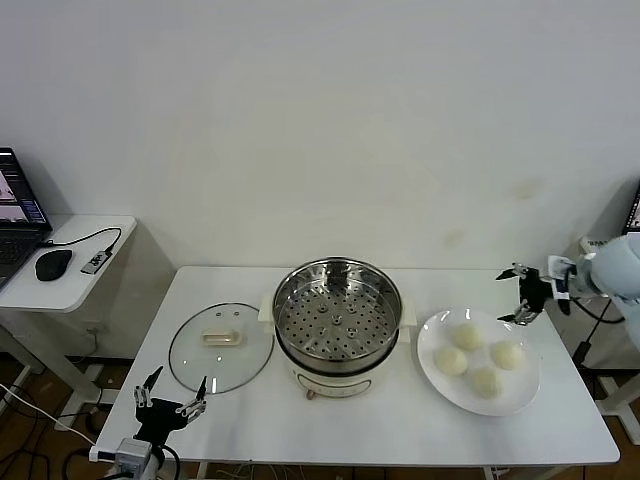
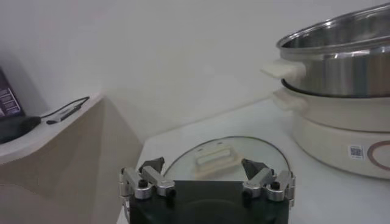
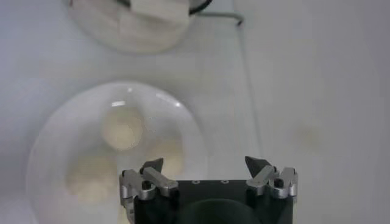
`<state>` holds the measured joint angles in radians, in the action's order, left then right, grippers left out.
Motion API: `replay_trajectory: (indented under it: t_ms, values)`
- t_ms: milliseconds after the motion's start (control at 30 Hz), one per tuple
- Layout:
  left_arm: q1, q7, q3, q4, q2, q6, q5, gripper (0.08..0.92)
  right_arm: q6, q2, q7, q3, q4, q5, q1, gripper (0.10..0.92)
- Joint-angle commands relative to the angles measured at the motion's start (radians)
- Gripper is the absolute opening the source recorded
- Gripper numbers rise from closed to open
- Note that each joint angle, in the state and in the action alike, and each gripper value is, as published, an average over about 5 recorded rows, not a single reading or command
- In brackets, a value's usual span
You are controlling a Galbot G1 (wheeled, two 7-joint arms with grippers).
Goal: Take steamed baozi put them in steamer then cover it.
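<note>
Several cream-white baozi lie on a white plate right of the steamer, a shiny steel pot with a perforated tray on a cream base. The glass cover, with a beige handle, lies flat on the table left of the steamer. My right gripper hangs open and empty above the plate's far right edge. In the right wrist view the baozi and plate lie below the gripper. My left gripper is held open above the table's front left corner. In the left wrist view the gripper faces the cover, with the steamer to the right of it.
A small white side table stands to the left, carrying a laptop, a black mouse and a cable. A white wall runs close behind the work table. Another stand is at the right edge.
</note>
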<state>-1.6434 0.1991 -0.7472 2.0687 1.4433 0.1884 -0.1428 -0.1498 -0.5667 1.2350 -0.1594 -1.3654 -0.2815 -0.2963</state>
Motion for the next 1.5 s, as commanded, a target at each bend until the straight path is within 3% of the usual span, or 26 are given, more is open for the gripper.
replay_trajectory:
  t_ms: [33,833,1500]
  values:
    - [-0.003,-0.001,0.001,0.005,0.004,0.0,-0.002,0.823,0.034,-0.068,0.062,-0.197,0.122,-0.098,0.129,0.823]
    - [-0.011,-0.003,0.003,-0.032,0.01,-0.006,-0.016,0.823,0.112,-0.243,-0.053,-0.134,0.298,-0.243,0.026,0.823]
    - [-0.016,-0.006,0.006,-0.054,0.02,-0.022,-0.031,0.823,0.114,-0.302,-0.077,-0.139,0.412,-0.255,0.054,0.823]
